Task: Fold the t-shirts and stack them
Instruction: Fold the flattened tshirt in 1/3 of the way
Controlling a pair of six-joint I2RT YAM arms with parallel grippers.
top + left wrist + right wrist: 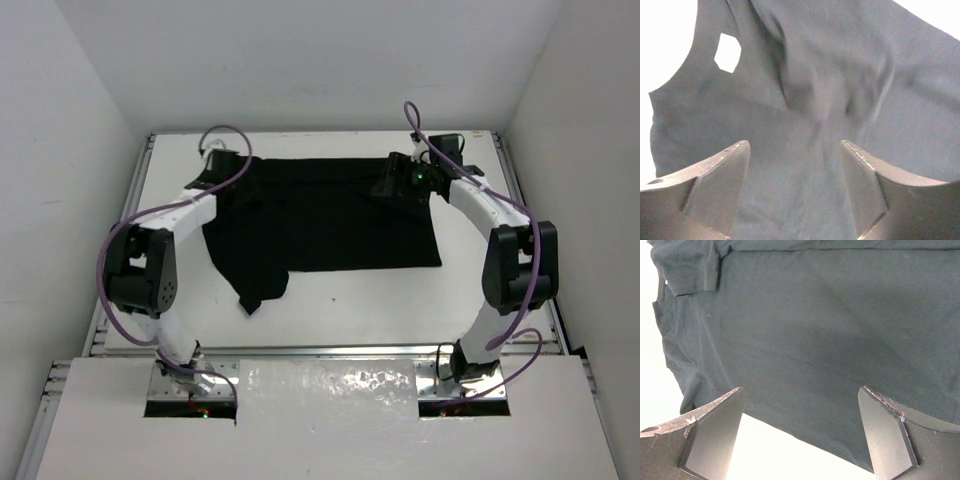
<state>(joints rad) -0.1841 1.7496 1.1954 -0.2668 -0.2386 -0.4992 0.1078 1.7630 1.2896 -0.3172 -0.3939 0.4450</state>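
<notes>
One plain black t-shirt (330,215) lies spread on the white table, its body smooth toward the right and a sleeve hanging toward the front left. My left gripper (225,172) is open over the shirt's far left part; in the left wrist view (795,165) rumpled cloth (830,90) lies under and between the fingers. My right gripper (390,180) is open over the shirt's far right edge; in the right wrist view (800,410) flat cloth (815,330) and a bare strip of table show between the fingers. Neither holds cloth.
The white table (340,310) is walled by white panels at the back and sides. A metal rail (320,350) runs along its near edge. The purple cables of both arms arc above the table's sides.
</notes>
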